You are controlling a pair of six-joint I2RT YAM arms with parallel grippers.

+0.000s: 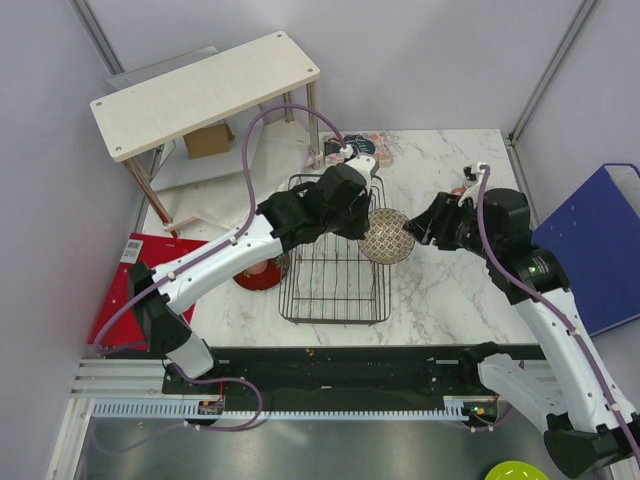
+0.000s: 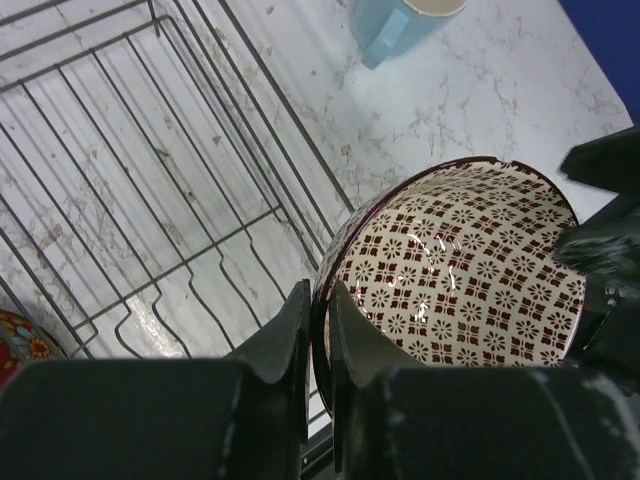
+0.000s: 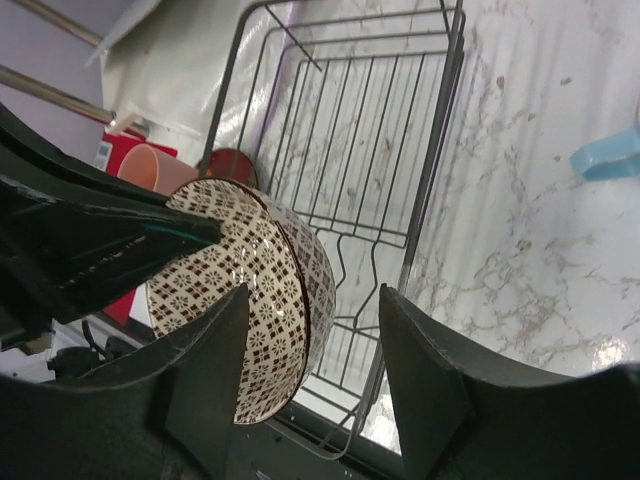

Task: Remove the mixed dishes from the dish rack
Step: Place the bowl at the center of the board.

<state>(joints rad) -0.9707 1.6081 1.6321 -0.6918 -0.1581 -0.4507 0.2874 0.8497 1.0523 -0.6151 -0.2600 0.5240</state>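
Two claws, one bowl [image 1: 386,236]. The left gripper [image 2: 318,295] is pinching its rim, holding it tipped on edge by the dish rack's [image 1: 333,321] 3 o'clock side. The right gripper [image 3: 312,298] is spread wide around it, so I'm guessing handoff.

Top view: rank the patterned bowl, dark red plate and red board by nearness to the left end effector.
1. patterned bowl: clamped by the left end effector, at the dish rack's right edge.
2. dark red plate: just left of the rack.
3. red board: at the far left.
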